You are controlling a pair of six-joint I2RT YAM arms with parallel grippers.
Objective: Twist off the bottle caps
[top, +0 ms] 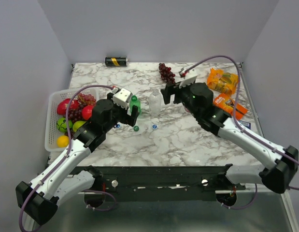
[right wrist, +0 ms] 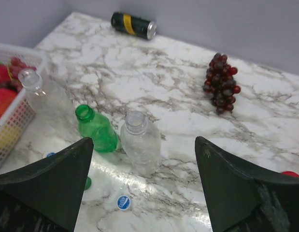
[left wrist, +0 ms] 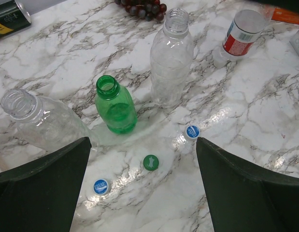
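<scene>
The left gripper (left wrist: 142,145) hangs released and empty; the green bottle (left wrist: 115,108) and the clear bottle (left wrist: 171,63) stand capless just beyond its jaws; a green cap (left wrist: 150,162) lies in front of the green one. The right gripper (right wrist: 144,142) is likewise spread wide, holding nothing; both bottles stand ahead of its jaws.

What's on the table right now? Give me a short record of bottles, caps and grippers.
uncapped bottles: green bottle, clear bottle, longer clear bottle
standing upright: red-label bottle, cap state unclear
loose caps: green cap, blue cap, second blue cap
grippers: left gripper open, empty; right gripper open, empty
</scene>
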